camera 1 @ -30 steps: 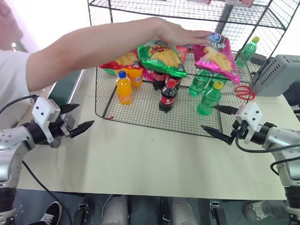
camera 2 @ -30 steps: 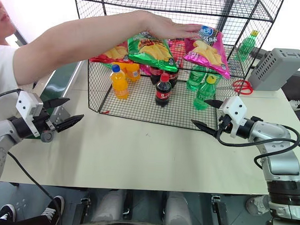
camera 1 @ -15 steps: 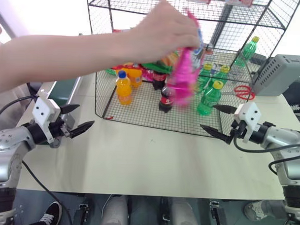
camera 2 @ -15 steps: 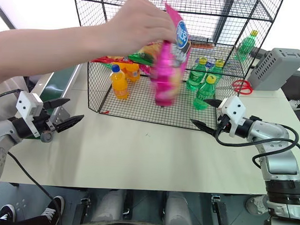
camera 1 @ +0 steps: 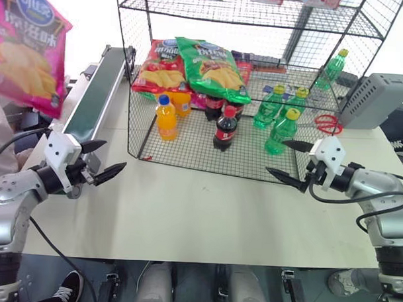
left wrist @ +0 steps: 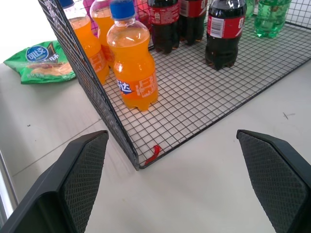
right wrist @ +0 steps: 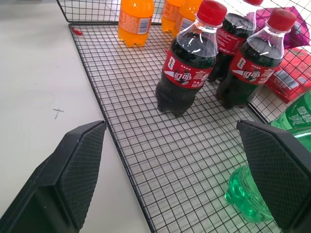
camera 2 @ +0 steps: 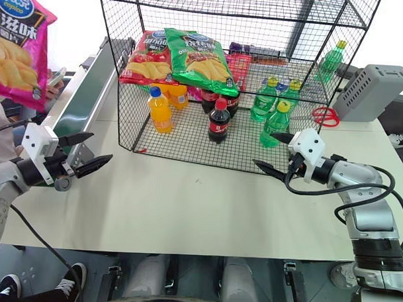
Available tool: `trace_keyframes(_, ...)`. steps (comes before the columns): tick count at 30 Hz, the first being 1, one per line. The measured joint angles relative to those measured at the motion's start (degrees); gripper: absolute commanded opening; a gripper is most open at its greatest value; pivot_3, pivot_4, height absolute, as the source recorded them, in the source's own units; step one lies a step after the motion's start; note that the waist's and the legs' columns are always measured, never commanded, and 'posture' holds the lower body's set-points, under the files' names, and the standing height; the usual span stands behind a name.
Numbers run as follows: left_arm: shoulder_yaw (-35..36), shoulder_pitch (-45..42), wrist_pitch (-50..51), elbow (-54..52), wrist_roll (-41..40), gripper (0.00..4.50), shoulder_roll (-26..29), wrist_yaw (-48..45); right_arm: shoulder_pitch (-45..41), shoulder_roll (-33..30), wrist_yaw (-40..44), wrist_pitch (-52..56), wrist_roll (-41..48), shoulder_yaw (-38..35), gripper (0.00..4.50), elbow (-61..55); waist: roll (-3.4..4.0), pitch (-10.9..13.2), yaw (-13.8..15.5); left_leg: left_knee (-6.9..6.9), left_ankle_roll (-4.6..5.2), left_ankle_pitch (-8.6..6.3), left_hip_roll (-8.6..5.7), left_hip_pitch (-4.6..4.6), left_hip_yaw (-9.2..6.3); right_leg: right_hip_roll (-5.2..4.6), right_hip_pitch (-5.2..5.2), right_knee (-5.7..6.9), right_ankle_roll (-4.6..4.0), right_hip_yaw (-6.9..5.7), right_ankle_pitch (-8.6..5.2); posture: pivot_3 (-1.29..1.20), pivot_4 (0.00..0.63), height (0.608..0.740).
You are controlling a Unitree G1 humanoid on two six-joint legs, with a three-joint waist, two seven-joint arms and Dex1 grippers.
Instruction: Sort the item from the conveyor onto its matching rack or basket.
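The magenta-pink crisp bag (camera 1: 27, 49), up above the conveyor's (camera 1: 94, 97) far-left side, looks light, puffy, slick and crushable, so we'd pinch a sealed edge; left gripper (camera 1: 103, 159) and right gripper (camera 1: 287, 160) both gape, holding nothing.

table: big flat beige-cream tabletop (camera 1: 206, 217), front half is bare apart from a tiny dark mark or two
rack: large black wire-grid shelving cage (camera 1: 188, 160) sits on the table's far half, its bottom tier lying flat on the top
conveyor: long narrow dark-green belt with grey metal side rails (camera 1: 97, 94) runs along the table's left edge, toward the far left corner
grey box: light grey plastic box with a slotted face (camera 1: 377, 99) at the far right corner, just beside the rack
red loop: small red scissor-looking thing (camera 1: 329, 123) on the table between rack and grey box
green bag: small green crisp packet (left wrist: 43, 62) lying flat just outside the rack's left side
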Motion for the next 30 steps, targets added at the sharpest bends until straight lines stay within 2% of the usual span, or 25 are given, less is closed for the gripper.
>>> trace_keyframes(17,-1.1,0.0,-0.8,-0.1,0.1,4.50,-0.9,0.7,-2.2,0.3,0.1,-0.8,-1.2,1.9,4.48,1.0,0.00,0.0,0.0,0.00,0.00,0.00,0.00,0.00,0.01,0.00,0.00,0.00,0.00,0.01,0.00,0.00,0.150,0.740)
trace_keyframes(30,-0.7,1.8,0.4,-0.1,-2.7,4.50,0.2,-4.3,-2.5,0.2,1.1,-2.4,-1.4,2.3,4.48,2.3,0.01,0.0,0.0,-0.01,0.00,0.00,0.01,0.00,0.01,0.01,-0.02,0.00,0.00,0.01,0.00,0.00,0.150,0.740)
